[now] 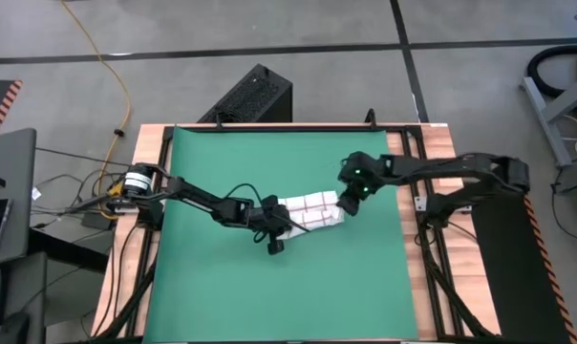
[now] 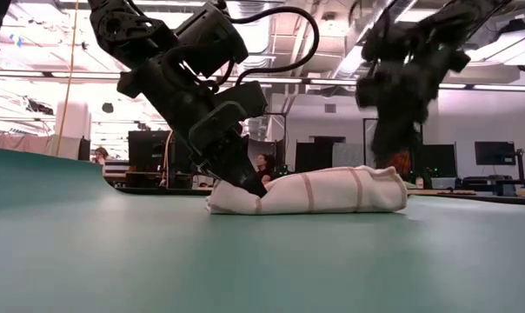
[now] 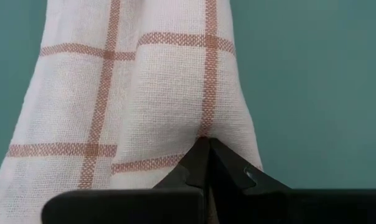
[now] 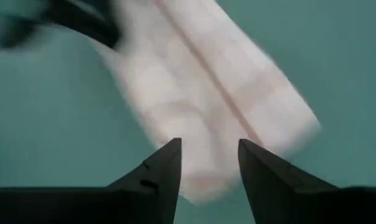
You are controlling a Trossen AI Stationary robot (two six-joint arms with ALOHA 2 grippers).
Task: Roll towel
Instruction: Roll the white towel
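The rolled towel (image 1: pixel 309 210) is clenched at one end by the left pincer (image 1: pixel 281 229); the right pincer (image 1: pixel 346 204), released, seemingly clear, is seen above the opposite end.

From my station the towel (image 3: pixel 144 93) reads as thin woven cloth, its coarse weave plain in the left wrist view, white and matt with rust-brown lines woven in. I see the green mat (image 1: pixel 269 287) as smooth and matt, with only a faint sheen at table height. The left gripper's fingers (image 3: pixel 203 165) look like hard black plastic, matt with crisp moulded edges. The bench (image 1: pixel 150 143) shows bare wood grain along its rim.
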